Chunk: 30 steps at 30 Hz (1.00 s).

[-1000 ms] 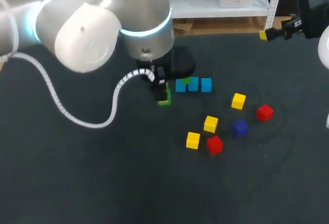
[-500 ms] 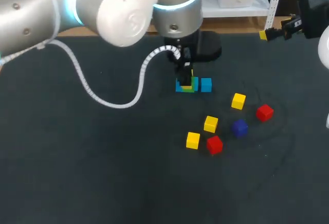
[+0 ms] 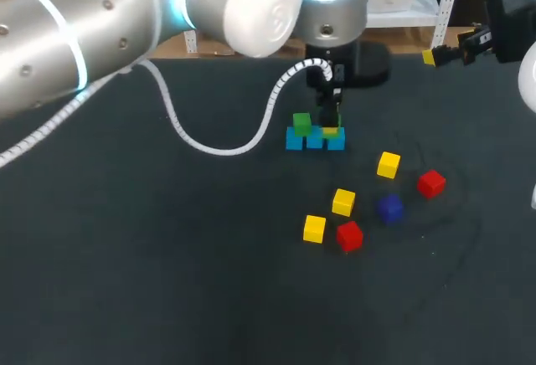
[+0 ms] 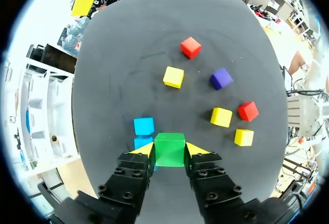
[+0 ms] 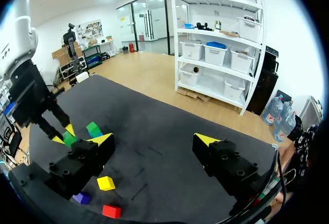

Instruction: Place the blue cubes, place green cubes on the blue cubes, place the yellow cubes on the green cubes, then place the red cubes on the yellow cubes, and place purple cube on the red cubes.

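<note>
Three blue cubes [image 3: 314,140] sit in a row on the dark table, with a green cube [image 3: 301,121] across the left and middle ones. My left gripper [image 3: 332,129] hangs over the row's right end, shut on a second green cube [image 4: 169,149]; two blue cubes [image 4: 144,126] show just beside its fingertip. Three yellow cubes [image 3: 388,164] [image 3: 343,202] [image 3: 314,228], two red cubes [image 3: 431,183] [image 3: 349,235] and a purple cube [image 3: 389,208] lie loose to the front right. My right gripper [image 5: 154,141] is open and holds nothing, high at the table's far right [image 3: 442,53].
The loose cubes lie spread over the table's right middle. My left arm's thick links and white cable [image 3: 218,143] cross above the table's back left. The dark table [image 3: 167,281] is bare in front and to the left.
My left arm has swung right with the green cube, from the left of the blue row to over its right end. The right arm has kept still.
</note>
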Available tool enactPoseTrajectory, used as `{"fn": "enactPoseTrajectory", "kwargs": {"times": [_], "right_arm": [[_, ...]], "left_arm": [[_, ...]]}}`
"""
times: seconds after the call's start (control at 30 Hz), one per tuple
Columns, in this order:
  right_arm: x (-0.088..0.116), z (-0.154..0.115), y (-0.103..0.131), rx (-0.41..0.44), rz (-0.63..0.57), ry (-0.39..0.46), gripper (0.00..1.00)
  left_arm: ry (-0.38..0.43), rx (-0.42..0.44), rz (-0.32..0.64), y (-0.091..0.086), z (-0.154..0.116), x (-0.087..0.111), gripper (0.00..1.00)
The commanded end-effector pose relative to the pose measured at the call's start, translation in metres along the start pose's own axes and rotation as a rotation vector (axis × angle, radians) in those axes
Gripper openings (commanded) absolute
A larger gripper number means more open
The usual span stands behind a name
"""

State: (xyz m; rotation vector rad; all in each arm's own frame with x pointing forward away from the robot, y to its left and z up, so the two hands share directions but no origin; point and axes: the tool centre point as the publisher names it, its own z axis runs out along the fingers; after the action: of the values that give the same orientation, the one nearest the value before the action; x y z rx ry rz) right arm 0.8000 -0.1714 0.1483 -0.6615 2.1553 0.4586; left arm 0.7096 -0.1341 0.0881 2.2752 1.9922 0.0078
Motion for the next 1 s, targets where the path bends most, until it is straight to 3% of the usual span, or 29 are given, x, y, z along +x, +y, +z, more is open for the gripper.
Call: {"fn": "enactPoseTrajectory", "kwargs": {"times": [0.03, 0.27, 0.5, 1.0], "right_arm": [[0.0, 0.0, -0.001, -0.005, -0.001, -0.003, 1.0], [0.0, 0.0, -0.001, -0.005, -0.001, -0.003, 1.0], [0.0, 0.0, -0.001, -0.005, -0.001, -0.003, 1.0], [0.0, 0.0, -0.001, -0.005, -0.001, -0.003, 1.0]], "left_arm": [[0.026, 0.111, 0.014, 0.016, 0.013, -0.005, 0.0], [0.055, 0.12, 0.037, 0.035, 0.028, 0.004, 0.0], [0.053, 0.117, 0.043, 0.052, 0.029, 0.0, 0.0], [0.083, 0.123, -0.04, 0.067, 0.046, 0.005, 0.0]]}}
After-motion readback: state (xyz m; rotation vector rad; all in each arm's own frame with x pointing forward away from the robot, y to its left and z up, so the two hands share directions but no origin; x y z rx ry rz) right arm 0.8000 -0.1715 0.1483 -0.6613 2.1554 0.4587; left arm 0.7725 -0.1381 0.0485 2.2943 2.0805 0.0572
